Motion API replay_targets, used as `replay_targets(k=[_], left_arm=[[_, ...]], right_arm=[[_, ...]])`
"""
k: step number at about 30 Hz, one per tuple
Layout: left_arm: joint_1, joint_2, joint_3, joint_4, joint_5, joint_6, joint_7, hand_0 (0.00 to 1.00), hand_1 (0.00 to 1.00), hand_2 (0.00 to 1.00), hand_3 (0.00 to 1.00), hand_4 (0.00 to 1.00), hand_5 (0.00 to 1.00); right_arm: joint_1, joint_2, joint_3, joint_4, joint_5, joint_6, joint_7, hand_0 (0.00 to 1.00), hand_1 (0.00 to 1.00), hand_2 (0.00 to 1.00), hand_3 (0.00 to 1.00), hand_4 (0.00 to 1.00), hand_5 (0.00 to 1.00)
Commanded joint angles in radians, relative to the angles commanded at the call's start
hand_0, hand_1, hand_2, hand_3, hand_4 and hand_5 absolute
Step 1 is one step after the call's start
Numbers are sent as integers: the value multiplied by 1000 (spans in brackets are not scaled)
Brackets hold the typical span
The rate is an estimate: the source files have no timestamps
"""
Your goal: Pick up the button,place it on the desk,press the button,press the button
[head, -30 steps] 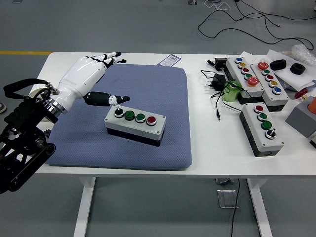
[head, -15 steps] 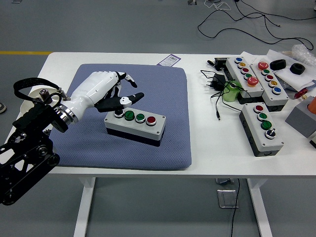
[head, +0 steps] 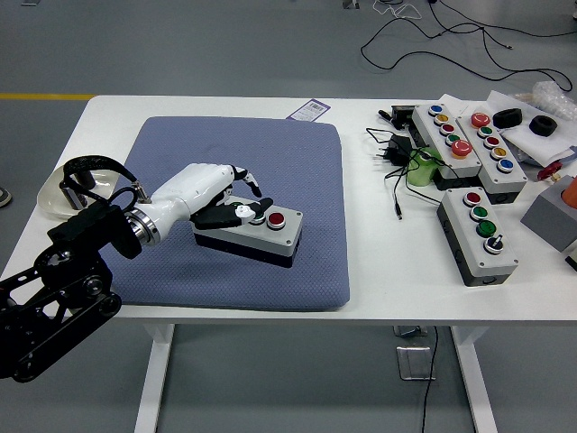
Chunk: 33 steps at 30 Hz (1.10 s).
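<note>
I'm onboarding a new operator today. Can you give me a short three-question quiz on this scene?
1. True or false: the left hand rests over the button box on the blue mat.
2. Which button on that box is plainly uncovered? A red, B yellow, C blue.
3. Fill in: the spare button boxes lie on the table's ____ side.

Key: 1 true; 2 A, the red button; 3 right.

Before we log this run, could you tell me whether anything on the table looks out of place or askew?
Only small things stand out: the button box under the left hand sits slightly askew on the blue mat, and loose black cables straggle beside the spare boxes at right.
</note>
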Motion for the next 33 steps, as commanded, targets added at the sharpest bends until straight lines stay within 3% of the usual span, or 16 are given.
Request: replay_targets(k=[25,33], left_arm=[[-28,-35,79,103,3,-24,25,2,2,2,626,685,997],[-31,-33,84,104,9,-31,26,2,2,2,627,685,996]], right_arm=[[3,-1,-9,0,8,1,0,672,649,695,639,322,188],[4,-1,-9,0,9,1,0,672,649,695,639,321,188]])
